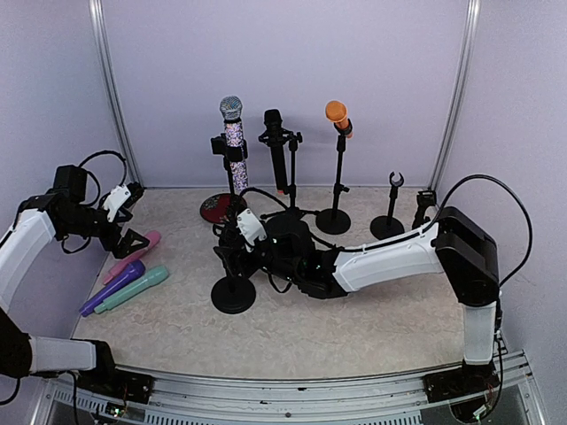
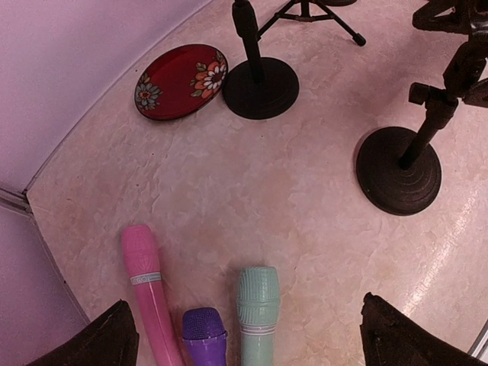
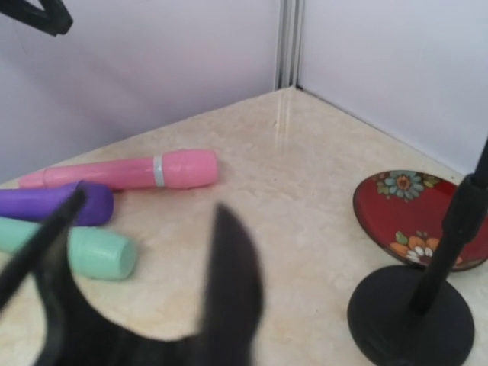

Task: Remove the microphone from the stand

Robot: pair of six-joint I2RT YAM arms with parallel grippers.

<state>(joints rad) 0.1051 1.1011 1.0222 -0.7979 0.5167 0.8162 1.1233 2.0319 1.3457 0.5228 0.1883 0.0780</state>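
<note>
Three microphones stand in stands at the back: a glittery one [image 1: 233, 131], a black one [image 1: 275, 146] and an orange-headed one [image 1: 337, 115]. A pink microphone [image 2: 145, 286], a purple one [image 2: 204, 332] and a teal one [image 2: 258, 309] lie side by side on the table at the left. My left gripper [image 2: 255, 339] hovers above their heads, open wide and empty. My right gripper [image 1: 230, 246] reaches across to the top of an empty round-based stand [image 1: 233, 292]. In the right wrist view its fingers [image 3: 229, 282] are blurred, apart, with the stand's dark holder between them.
A red flowered plate [image 1: 215, 208] lies by the glittery microphone's stand base [image 2: 259, 88]. A short empty stand [image 1: 390, 217] stands at the back right. The right arm [image 1: 390, 257] lies across the middle of the table. Walls enclose the back and sides.
</note>
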